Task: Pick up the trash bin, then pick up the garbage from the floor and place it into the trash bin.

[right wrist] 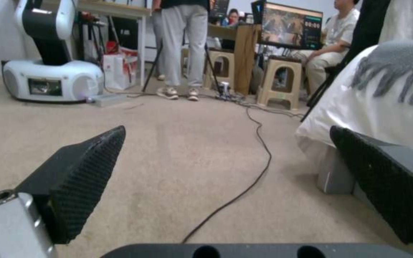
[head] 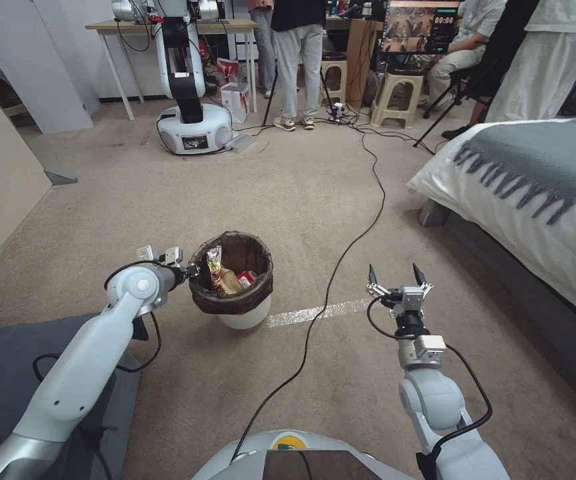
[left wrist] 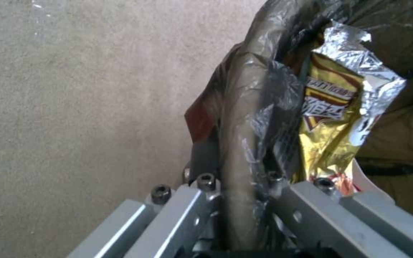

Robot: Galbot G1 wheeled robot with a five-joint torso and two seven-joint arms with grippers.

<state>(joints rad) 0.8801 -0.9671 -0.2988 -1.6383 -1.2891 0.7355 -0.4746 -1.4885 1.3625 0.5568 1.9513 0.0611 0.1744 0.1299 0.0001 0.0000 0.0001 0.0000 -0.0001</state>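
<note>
The trash bin (head: 245, 313), white with a dark brown bag over its rim, hangs a little above the carpet left of centre in the head view. My left gripper (head: 191, 271) is shut on its near-left rim; in the left wrist view the bagged rim (left wrist: 237, 143) runs between the jaws. Inside lies garbage: a yellow and brown snack wrapper (head: 220, 272) (left wrist: 333, 122) and a red wrapper (head: 247, 277). My right gripper (head: 398, 277) hovers well above the floor to the right, open and empty, with its black fingers (right wrist: 80, 179) spread wide.
A black cable (head: 341, 260) snakes over the carpet between bin and right arm, across a strip of silver tape (head: 315, 311). A bed (head: 535, 200) with a grey blanket stands at the right. Another robot's white base (head: 193, 130), stools and people stand at the back. A grey mat (head: 8, 373) lies near left.
</note>
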